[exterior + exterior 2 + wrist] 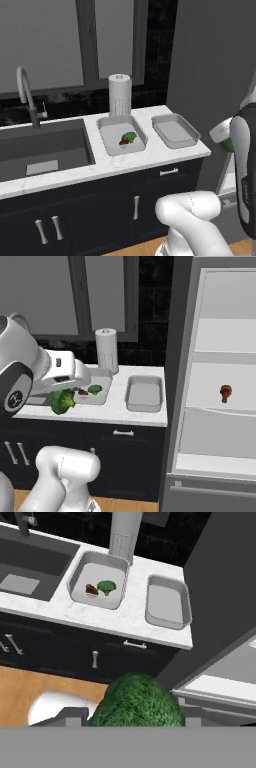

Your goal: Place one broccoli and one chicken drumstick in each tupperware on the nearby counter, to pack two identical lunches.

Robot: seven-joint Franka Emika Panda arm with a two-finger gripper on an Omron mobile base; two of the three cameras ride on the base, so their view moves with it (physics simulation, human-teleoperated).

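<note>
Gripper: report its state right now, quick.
Gripper: closed on a broccoli floret, carried in the air in front of the counter.

One broccoli point(106, 587) and drumstick point(91, 590) in left tray point(80, 567), right tray point(167, 604) bare, second broccoli point(136, 703) held aloft, second drumstick point(225, 392) on fridge shelf.

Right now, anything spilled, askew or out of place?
Nothing spilled or askew. Left tray holds a broccoli and a drumstick; right tray is bare. One drumstick sits on an open fridge shelf, and the hand carries a second broccoli.
</note>
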